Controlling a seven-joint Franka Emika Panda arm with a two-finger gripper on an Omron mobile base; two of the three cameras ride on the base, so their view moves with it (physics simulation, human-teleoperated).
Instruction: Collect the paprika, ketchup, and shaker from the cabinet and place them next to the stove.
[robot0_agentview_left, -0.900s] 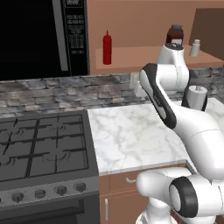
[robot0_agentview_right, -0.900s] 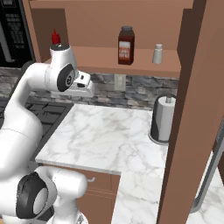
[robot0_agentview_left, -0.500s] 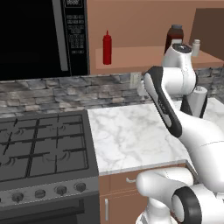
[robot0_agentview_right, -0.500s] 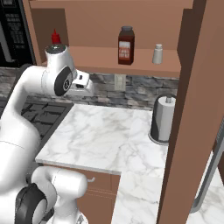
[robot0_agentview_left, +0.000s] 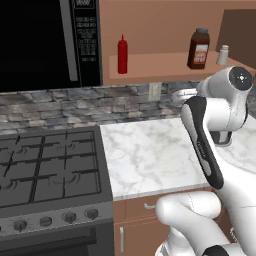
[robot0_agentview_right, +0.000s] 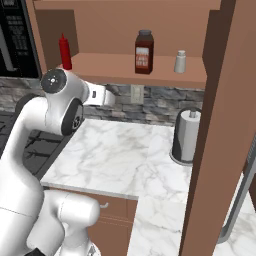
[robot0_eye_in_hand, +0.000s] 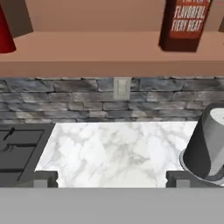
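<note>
The ketchup (robot0_agentview_left: 122, 55) (robot0_agentview_right: 65, 51) stands at the left end of the cabinet shelf (robot0_agentview_left: 160, 66) (robot0_agentview_right: 115, 67). Further right on it are the paprika (robot0_agentview_left: 198, 48) (robot0_agentview_right: 143, 51) and, at the right end, the small shaker (robot0_agentview_left: 223, 55) (robot0_agentview_right: 180, 61). In the hand view my gripper (robot0_eye_in_hand: 112, 179) is open and holds nothing, hanging below shelf level over the marble counter. It faces the wall, with the paprika (robot0_eye_in_hand: 186, 24) up at the right and the ketchup (robot0_eye_in_hand: 4, 35) up at the left. The stove (robot0_agentview_left: 45, 170) (robot0_eye_in_hand: 17, 148) lies left of the counter.
A black microwave (robot0_agentview_left: 45, 40) hangs above the stove. A grey paper towel roll (robot0_agentview_right: 186, 135) (robot0_eye_in_hand: 208, 144) stands at the counter's right, against a brown side panel (robot0_agentview_right: 215, 125). The marble counter (robot0_agentview_left: 145, 155) runs beside the stove. A wall outlet (robot0_eye_in_hand: 121, 87) sits under the shelf.
The fingers have gone from shut to wide open. The arm's upper joint has swung right and slightly down in the left base view. The three things on the shelf have not moved.
</note>
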